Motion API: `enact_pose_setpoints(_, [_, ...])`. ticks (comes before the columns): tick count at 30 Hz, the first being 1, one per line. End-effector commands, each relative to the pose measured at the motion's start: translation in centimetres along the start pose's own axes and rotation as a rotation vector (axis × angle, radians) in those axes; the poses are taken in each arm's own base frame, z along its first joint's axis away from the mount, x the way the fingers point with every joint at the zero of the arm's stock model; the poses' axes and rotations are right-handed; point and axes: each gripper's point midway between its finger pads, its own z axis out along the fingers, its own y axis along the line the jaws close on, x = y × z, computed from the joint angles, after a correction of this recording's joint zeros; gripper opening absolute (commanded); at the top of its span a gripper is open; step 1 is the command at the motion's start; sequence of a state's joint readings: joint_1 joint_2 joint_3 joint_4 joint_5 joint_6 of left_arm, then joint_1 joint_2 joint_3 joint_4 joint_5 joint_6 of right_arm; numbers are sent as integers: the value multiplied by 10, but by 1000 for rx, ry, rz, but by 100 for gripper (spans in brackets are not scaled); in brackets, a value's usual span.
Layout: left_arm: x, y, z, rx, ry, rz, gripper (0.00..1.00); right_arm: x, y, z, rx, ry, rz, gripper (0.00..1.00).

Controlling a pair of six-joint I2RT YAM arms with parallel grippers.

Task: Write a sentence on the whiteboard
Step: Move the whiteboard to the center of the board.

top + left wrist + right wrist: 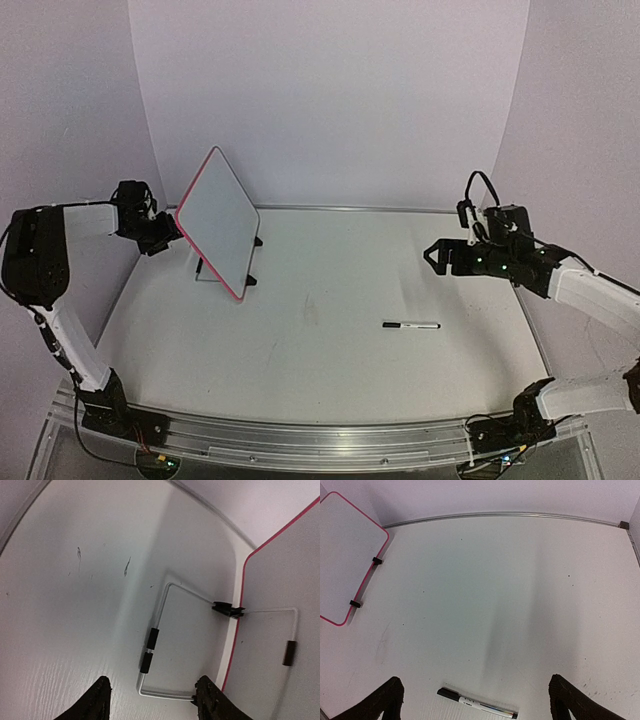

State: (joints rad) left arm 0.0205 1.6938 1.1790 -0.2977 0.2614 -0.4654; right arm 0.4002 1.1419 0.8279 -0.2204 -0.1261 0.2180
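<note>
Top external: whiteboard (220, 220) stands tilted on its wire stand (165, 605), far left of counter (330, 340). My left tool (152, 692) is spread, nothing pinched, just behind it. My right tool (475, 682) is spread above the marker (477, 707).

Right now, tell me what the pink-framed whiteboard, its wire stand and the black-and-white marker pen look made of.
The pink-framed whiteboard: smooth, even white panel, likely coated board, thin plastic-looking rim. Wire stand: thin bent rod, pale and shiny, probably metal, black rubbery sleeves. Marker pen: smooth plastic by its look, white barrel, black cap.
</note>
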Motion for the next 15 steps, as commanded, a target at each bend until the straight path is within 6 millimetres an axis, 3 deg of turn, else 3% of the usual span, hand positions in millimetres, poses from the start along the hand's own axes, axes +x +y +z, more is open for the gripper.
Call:
enact_pose_setpoints(1, [-3,-17,32,32,63,92,54,-15,19,1,-54,-36,-14,96])
enact_pose_setpoints(6, [18,-13,76,-2,176,158,31,-6,30,9,-80,-7,-24,95])
enact_pose_setpoints(15, [32,4,106,-87,225,214,30,5,51,24,-109,38,-45,94])
